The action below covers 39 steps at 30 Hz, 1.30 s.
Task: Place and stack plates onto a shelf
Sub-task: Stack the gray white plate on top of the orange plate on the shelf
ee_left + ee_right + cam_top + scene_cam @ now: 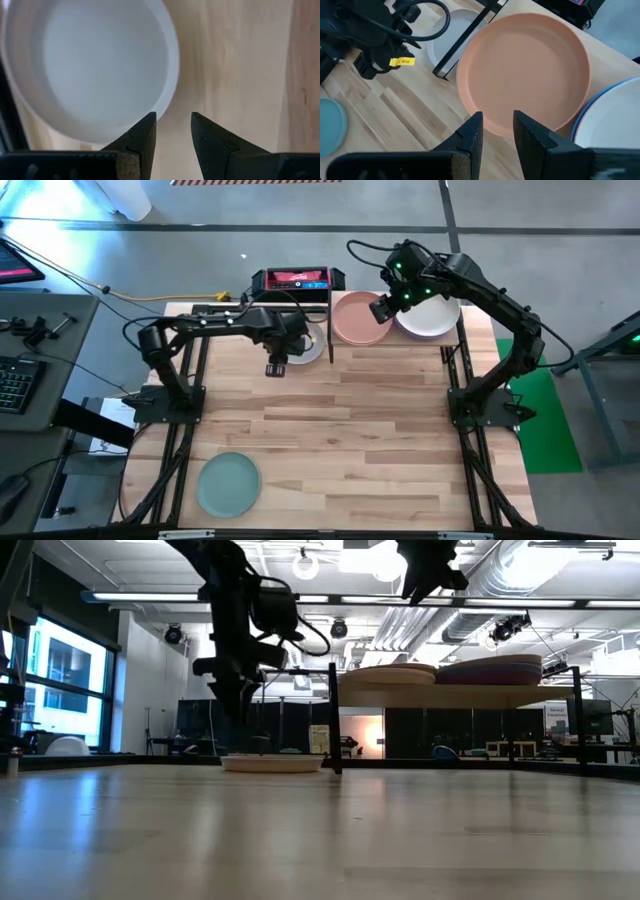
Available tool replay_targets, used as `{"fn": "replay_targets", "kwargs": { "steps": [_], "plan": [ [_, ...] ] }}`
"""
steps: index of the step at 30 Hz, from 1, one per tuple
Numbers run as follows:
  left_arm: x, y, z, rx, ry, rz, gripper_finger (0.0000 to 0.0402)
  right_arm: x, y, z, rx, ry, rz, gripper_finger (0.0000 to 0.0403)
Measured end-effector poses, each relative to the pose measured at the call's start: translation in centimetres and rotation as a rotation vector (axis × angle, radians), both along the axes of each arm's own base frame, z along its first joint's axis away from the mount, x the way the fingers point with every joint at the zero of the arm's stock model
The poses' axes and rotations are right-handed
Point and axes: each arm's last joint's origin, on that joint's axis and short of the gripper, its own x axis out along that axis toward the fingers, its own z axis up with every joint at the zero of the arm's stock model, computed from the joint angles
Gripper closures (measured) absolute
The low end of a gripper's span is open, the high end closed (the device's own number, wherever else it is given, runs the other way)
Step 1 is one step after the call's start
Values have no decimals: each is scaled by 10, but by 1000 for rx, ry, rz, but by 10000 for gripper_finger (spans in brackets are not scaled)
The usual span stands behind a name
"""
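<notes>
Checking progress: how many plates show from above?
4 tops show: teal plate at the table's front, grey-white plate beside the shelf, pink plate and white plate on it; more may hide beneath.

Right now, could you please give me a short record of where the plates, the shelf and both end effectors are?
shelf: raised wooden platform at the table's far edge
plates on shelf: pink plate on top of the left stack, white plate on top of the right stack
plates on table: grey-white plate beside the shelf's left post, teal plate near the front edge
left end effector: open, empty, over the rim of the grey-white plate
right end effector: open, empty, above the pink plate's rim
</notes>
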Motion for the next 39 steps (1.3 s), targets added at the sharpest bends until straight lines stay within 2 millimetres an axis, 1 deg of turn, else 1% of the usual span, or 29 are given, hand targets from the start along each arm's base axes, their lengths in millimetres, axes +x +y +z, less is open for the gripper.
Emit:
{"fn": "replay_targets", "kwargs": {
  "steps": [5,8,12,14,16,19,23,28,35,39],
  "plan": [
    [-1,-1,-7,-36,7,-8,291,-1,0,0,4,6,0,316],
    [-13,-4,-20,-70,54,-18,291,-1,1,-1,10,17,0,316],
    [-24,-5,-37,-80,92,-46,291,-2,1,-1,11,22,3,316],
    [-24,-4,-40,-69,76,-42,291,-2,1,-1,11,22,3,316],
    [-25,-3,-39,-63,77,-29,291,-2,1,-1,11,22,3,316],
    [-27,-2,-33,-44,62,-20,291,-2,1,-1,11,22,3,316],
    [-25,2,-26,-3,6,-69,291,-1,1,-1,9,15,-1,316],
    [-22,9,-28,38,-20,-161,291,-1,1,-1,11,11,-7,316],
    [-24,13,-29,11,-34,-181,291,-1,0,-1,12,9,-10,316],
    [-25,13,-36,33,-46,-216,291,-1,0,-1,11,8,-10,316]
  ]
}}
